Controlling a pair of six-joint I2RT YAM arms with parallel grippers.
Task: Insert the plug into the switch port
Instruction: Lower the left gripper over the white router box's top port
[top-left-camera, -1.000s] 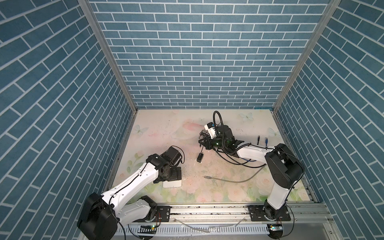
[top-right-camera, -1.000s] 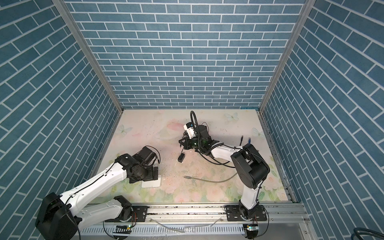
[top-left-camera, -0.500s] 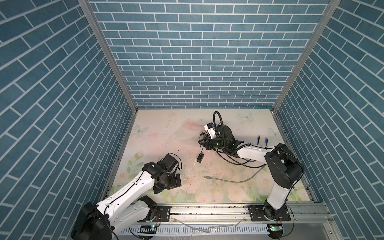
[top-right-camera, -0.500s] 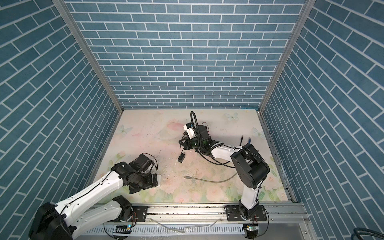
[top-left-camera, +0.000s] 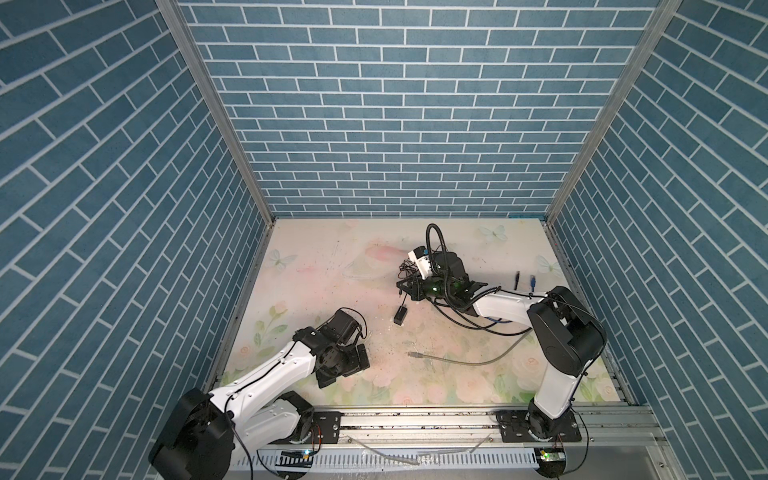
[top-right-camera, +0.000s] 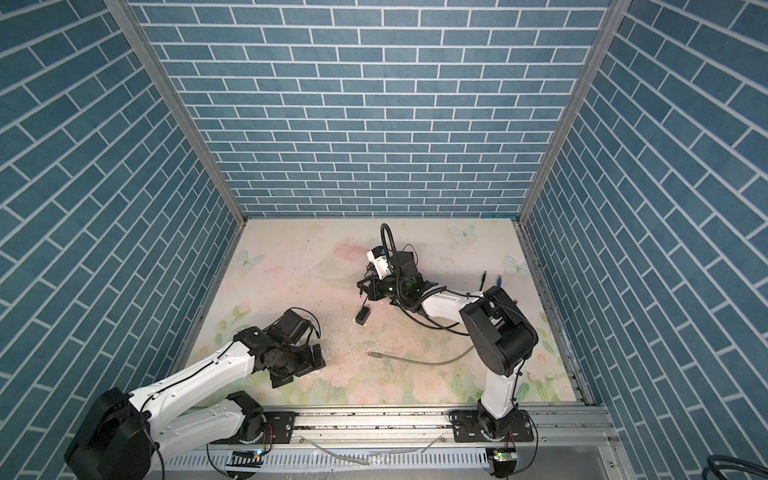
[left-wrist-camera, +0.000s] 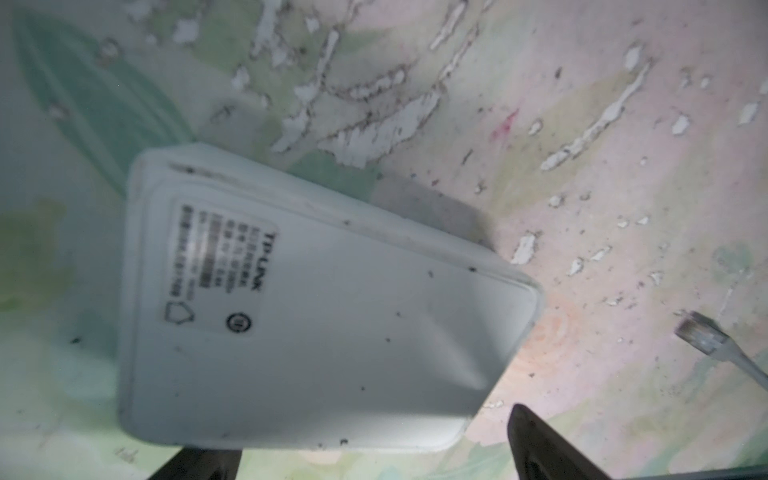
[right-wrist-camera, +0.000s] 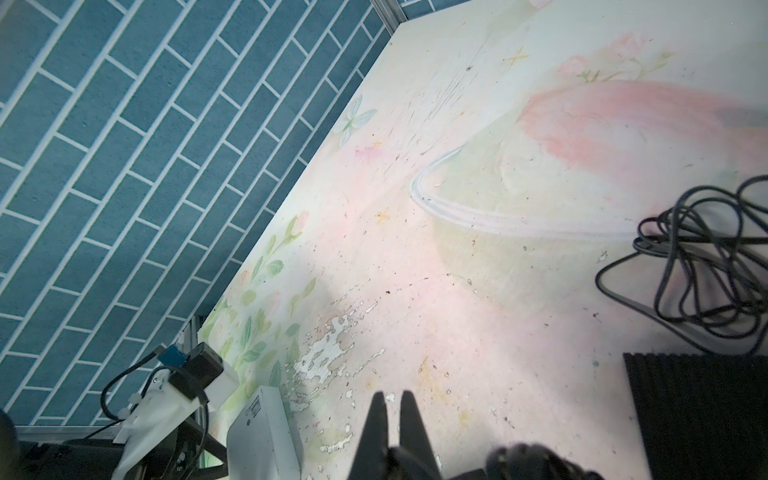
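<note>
While the floral table (top-left-camera: 332, 257) carries everything, the left hand (top-left-camera: 345, 369) hangs low over its near left part with its jaws spread wide. One end of the white switch (left-wrist-camera: 311, 311) sits between its fingers; whether they touch it I cannot tell. The switch lies flat, label up. The right hand (right-wrist-camera: 392, 398), well apart toward the middle, is closed on a thin black cable, and a tangle of black cable (right-wrist-camera: 706, 266) lies beside it. The grey plug (top-left-camera: 412, 354) rests loose on the table near the switch.
</note>
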